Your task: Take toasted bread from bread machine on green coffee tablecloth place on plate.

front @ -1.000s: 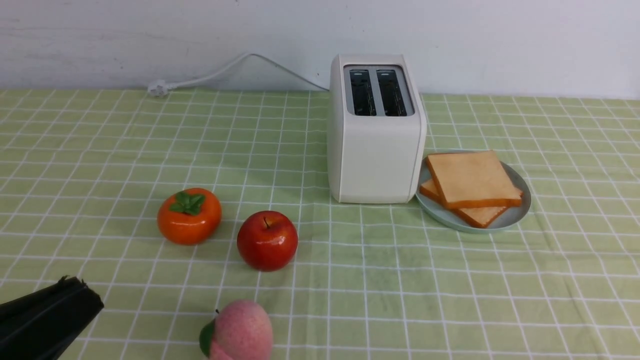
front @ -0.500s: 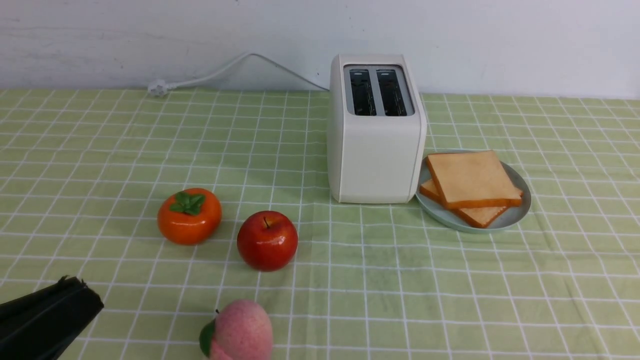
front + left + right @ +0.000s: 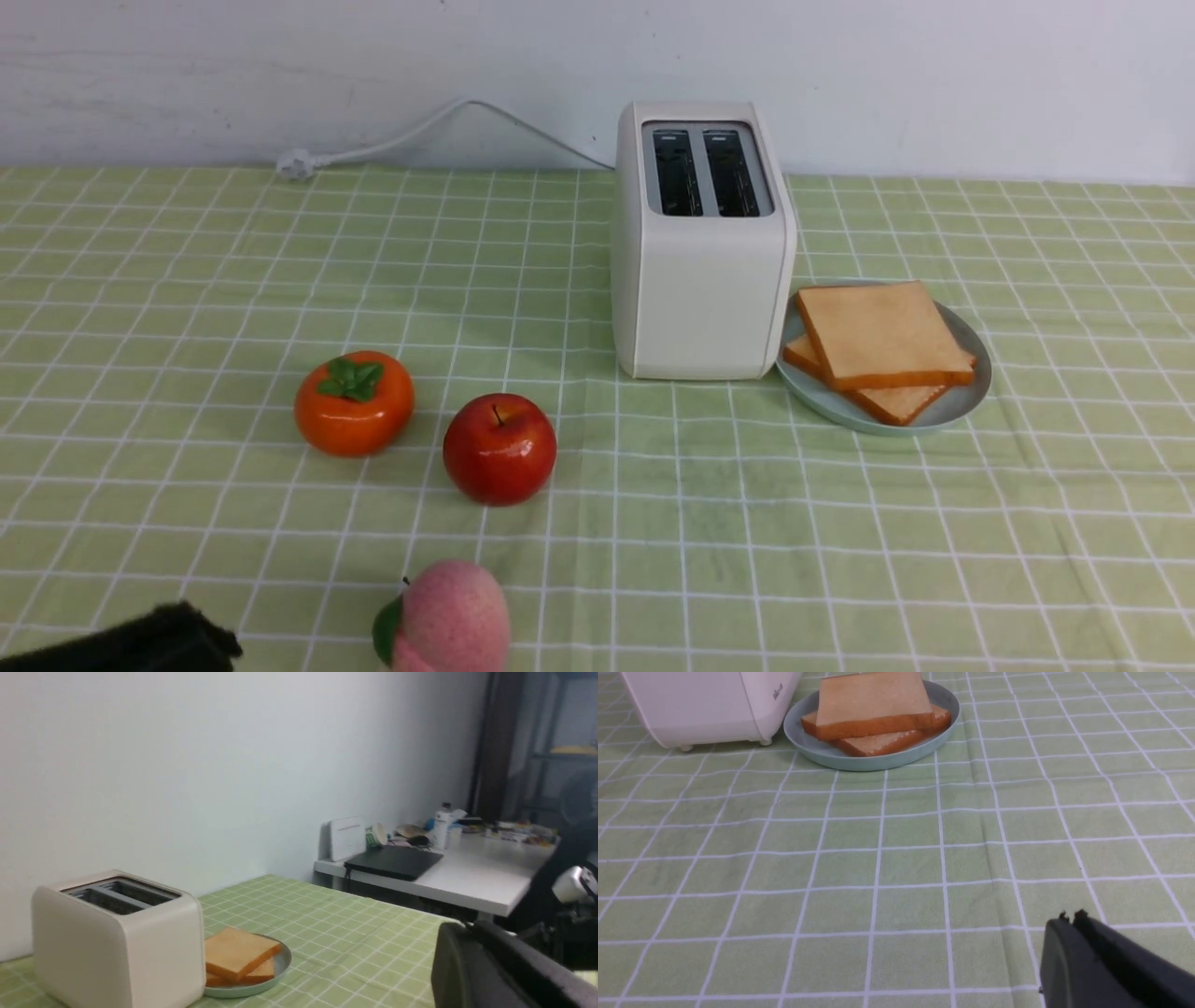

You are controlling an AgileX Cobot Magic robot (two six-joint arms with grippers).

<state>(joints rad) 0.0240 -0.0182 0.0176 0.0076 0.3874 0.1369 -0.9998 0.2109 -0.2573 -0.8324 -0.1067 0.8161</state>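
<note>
Bread transfer judged complete: two golden-tan square toast slices [image 3: 882, 336] stacked on round pale blue-green plate [image 3: 971, 392]; cream-white toaster [image 3: 700, 280] slots empty. Left gripper [image 3: 201, 627] and right gripper [image 3: 1069, 916] clenched, grasping nothing; nothing left to move.

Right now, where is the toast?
In the front view, both toast slices lie stacked on the plate, right of centre, right beside the toaster.
</note>
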